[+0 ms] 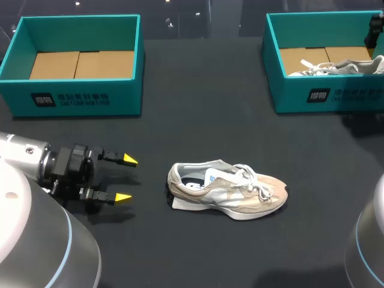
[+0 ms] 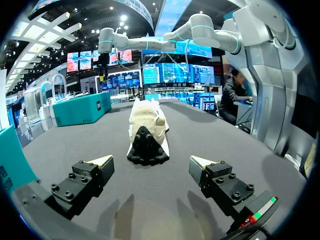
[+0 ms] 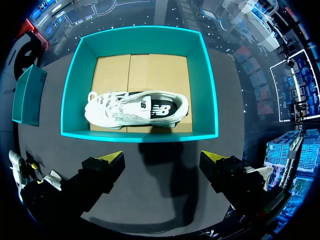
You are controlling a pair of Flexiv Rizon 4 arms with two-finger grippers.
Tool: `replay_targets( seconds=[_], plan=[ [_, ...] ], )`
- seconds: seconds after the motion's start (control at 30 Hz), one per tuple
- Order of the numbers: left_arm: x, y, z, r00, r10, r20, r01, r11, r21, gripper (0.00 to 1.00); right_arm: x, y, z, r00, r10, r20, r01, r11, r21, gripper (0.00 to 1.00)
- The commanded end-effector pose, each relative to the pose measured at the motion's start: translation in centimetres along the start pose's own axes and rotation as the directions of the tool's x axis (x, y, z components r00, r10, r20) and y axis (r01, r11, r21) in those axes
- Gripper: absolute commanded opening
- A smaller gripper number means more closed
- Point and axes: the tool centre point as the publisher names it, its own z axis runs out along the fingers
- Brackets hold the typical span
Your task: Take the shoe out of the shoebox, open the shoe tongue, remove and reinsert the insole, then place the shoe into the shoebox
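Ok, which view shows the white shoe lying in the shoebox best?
The right wrist view: it looks straight down into the shoebox, showing the whole white shoe upright. The head view shows only its top above the box wall; the left wrist view hides it.

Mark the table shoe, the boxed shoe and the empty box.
Table shoe (image 1: 231, 192), head view, midfoot.
Boxed shoe (image 3: 137, 109), right wrist view, side panel.
Empty box (image 1: 123, 96), head view, front wall.

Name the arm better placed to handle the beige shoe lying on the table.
Left, I'd judge. The left fingers, open, point at the heel of the beige shoe close by. The right fingers hover over the far shoebox that holds a white shoe.
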Motion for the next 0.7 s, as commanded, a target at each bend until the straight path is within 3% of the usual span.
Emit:
replay_targets(
  seconds=[0.03,0.7],
  plan=[
    [0.2,-0.1,0.6,0.999,-0.027,0.023,0.027,1.000,-0.003,1.00,0.0,-0.1,0.0,1.000,0.001,0.002,-0.001,1.000,-0.001,1.00],
    [-2.0,1.1,4.3,0.997,-0.072,0.030,0.072,0.997,-0.004,1.00,0.0,-0.1,0.0,1.000,0.001,0.002,-0.001,1.000,-0.001,1.00]
  ],
)
